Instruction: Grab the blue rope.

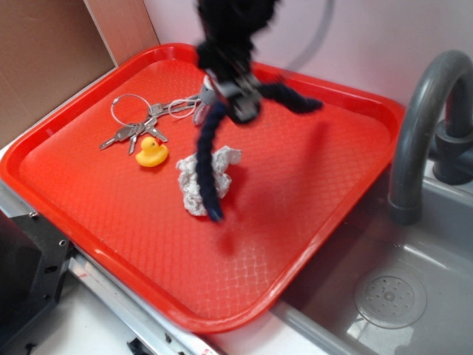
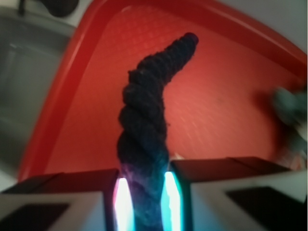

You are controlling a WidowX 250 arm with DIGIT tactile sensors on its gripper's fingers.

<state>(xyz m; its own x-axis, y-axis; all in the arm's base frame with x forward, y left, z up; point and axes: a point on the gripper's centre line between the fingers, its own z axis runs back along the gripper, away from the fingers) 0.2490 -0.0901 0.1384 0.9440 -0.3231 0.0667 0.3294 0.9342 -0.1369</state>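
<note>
The blue rope (image 1: 209, 159) is a thick dark navy twisted cord, lifted above the red tray (image 1: 318, 244). One end hangs down over a grey knitted cloth, the other end sticks out to the right. My gripper (image 1: 230, 95) is shut on the rope near its middle, above the tray's back part. In the wrist view the rope (image 2: 147, 120) runs up from between my two lit pads (image 2: 123, 202), and the gripper (image 2: 146, 202) pinches it on both sides.
A yellow rubber duck (image 1: 151, 152) and a ring of keys (image 1: 137, 122) lie on the tray's left part. A grey knitted cloth (image 1: 194, 185) sits mid-tray under the hanging rope. A grey sink (image 1: 384, 296) with a curved faucet (image 1: 421, 126) is on the right.
</note>
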